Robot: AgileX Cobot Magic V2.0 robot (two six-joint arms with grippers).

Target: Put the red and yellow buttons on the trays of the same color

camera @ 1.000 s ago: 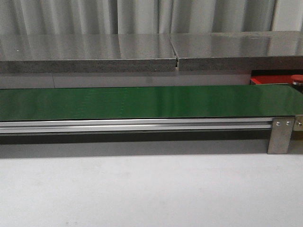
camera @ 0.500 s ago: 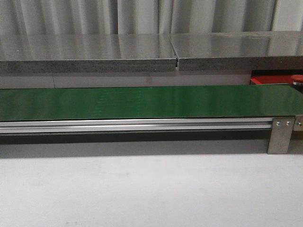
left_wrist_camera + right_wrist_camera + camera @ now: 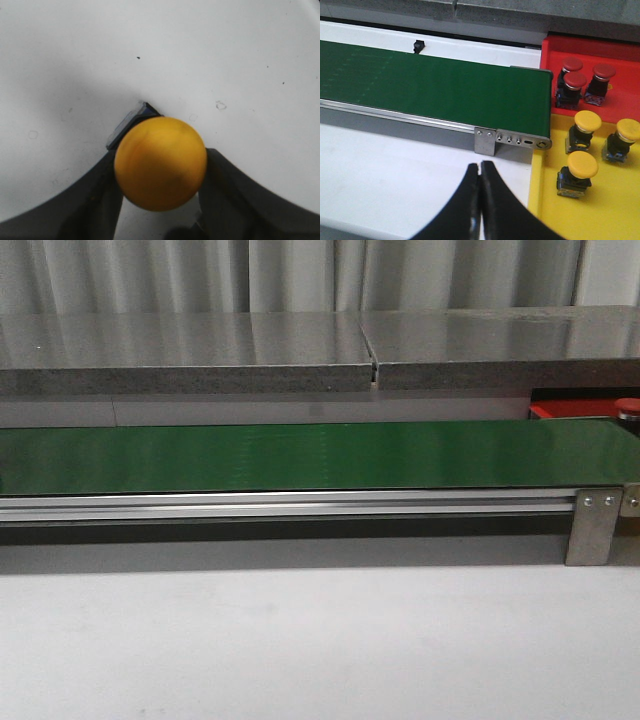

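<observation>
Front view: the long green belt [image 3: 300, 455] crosses the scene on its aluminium frame [image 3: 290, 505], with a strip of the red tray [image 3: 570, 408] and one red cap [image 3: 627, 405] showing beyond its right end. Neither arm appears in this view.

Left wrist view: the left gripper [image 3: 160, 172] is closing on a yellow button [image 3: 160, 163], whose domed cap fills the space between the two dark fingers [image 3: 95, 200]. Part of the button's grey base [image 3: 127, 125] juts out past the cap, ahead of the fingertips. The white table [image 3: 210, 55] lies beneath.

Right wrist view: the right gripper [image 3: 480, 172] has its fingers pressed together, tip against tip, with nothing between them. It hangs over the white table, near the metal end bracket [image 3: 512, 141] of the belt, which lies just ahead of the fingertips. To one side of the fingers sits the yellow tray [image 3: 545, 200], carrying three yellow-capped buttons; the nearest [image 3: 579, 172] lies closest to the fingertips, and the other two [image 3: 583, 129] [image 3: 624, 137] stand farther ahead. Beyond the yellow tray, touching its far edge, is the red tray with three red-capped buttons [image 3: 572, 80] [image 3: 600, 82] [image 3: 570, 67] grouped close together, well ahead of the fingers.
</observation>
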